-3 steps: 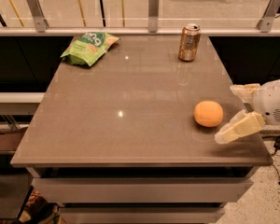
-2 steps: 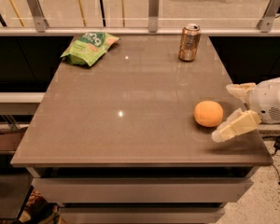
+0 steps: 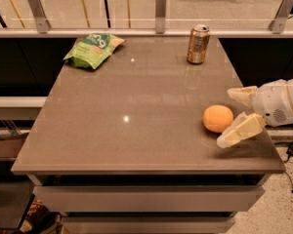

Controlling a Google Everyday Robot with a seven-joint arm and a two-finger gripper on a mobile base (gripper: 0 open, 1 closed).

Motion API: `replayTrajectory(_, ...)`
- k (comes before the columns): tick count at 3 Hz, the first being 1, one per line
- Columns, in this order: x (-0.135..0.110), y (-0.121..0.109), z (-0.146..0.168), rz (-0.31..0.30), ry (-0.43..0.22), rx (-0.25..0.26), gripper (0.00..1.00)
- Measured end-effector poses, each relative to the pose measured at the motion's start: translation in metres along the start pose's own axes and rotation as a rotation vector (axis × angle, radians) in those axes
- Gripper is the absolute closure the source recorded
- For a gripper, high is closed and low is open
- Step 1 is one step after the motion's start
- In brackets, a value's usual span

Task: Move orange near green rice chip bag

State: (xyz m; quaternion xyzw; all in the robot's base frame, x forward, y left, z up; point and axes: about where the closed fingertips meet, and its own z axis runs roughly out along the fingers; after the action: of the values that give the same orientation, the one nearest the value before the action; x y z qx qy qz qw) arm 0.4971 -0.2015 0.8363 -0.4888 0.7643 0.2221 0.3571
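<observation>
The orange sits on the brown table near its right front edge. My gripper comes in from the right, open, with one cream finger behind the orange and one in front of it, close beside the fruit but not closed on it. The green rice chip bag lies at the table's far left corner, far from the orange.
A bronze-gold drink can stands upright at the far right of the table. A glass railing with metal posts runs behind the table. A cable lies on the floor at the right.
My gripper has moved slightly left, so its fingers now reach closer around the orange. The orange, bag and can have not moved.
</observation>
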Motion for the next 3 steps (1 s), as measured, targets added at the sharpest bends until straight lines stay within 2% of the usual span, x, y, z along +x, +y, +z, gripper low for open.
replayTrajectory(1, -0.0033, 0.0056, 0.0064, -0.031, 0.019, -0.02, 0.16)
replayTrajectory(3, -0.0053, 0.007, 0.0088, -0.034, 0.019, -0.026, 0.63)
